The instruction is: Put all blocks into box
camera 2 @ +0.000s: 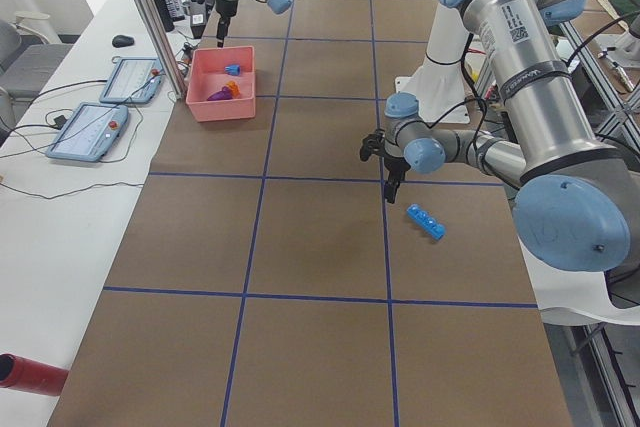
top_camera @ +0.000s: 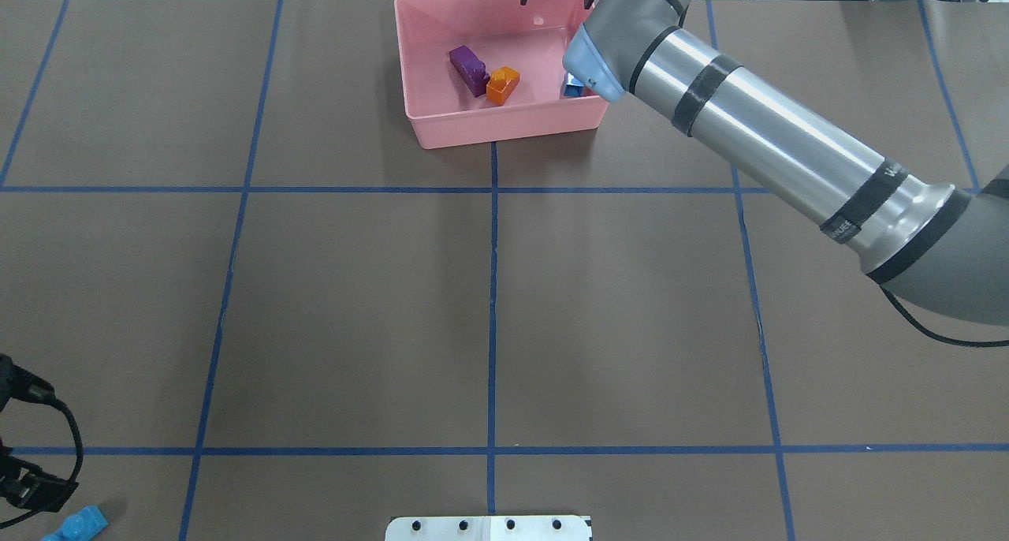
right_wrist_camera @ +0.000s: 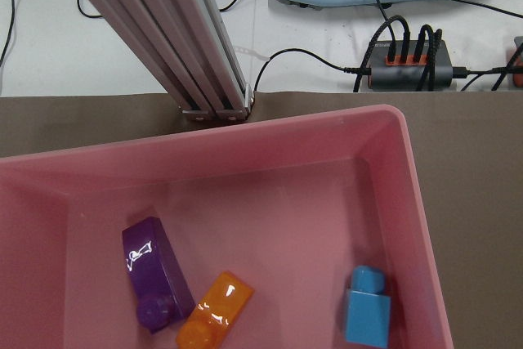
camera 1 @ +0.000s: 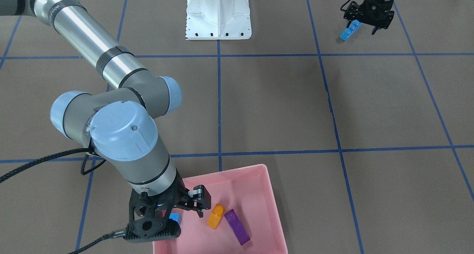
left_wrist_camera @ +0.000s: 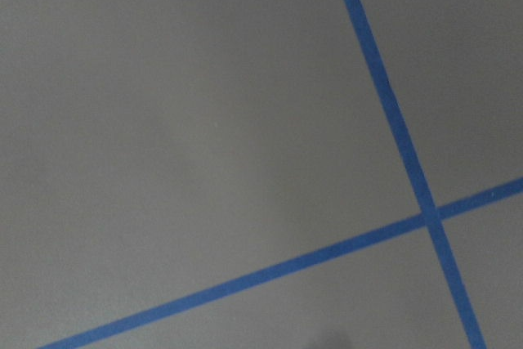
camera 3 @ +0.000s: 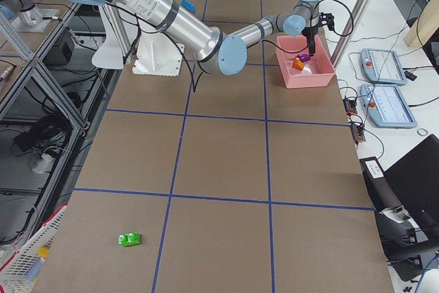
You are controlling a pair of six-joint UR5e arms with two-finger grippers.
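The pink box (camera 1: 237, 169) holds the orange block (camera 1: 216, 216), the long purple block (camera 1: 237, 227) and the small blue block (camera 1: 174, 219); all three show in the right wrist view, the small blue one (right_wrist_camera: 368, 306) at the right wall. My right gripper (camera 1: 187, 211) hangs open and empty over the box, above the small blue block. The long blue block (camera 1: 350, 30) lies on the table beside my left gripper (camera 1: 361, 29), which is open, empty and above the table. The green block (camera 3: 129, 239) lies alone on the table, far from both grippers.
The white robot base (camera 1: 218, 13) stands at the table's edge between the arms. An aluminium post (right_wrist_camera: 163, 38), cables and operator pendants (camera 2: 100, 127) sit just beyond the box. Blue tape lines cross the brown table.
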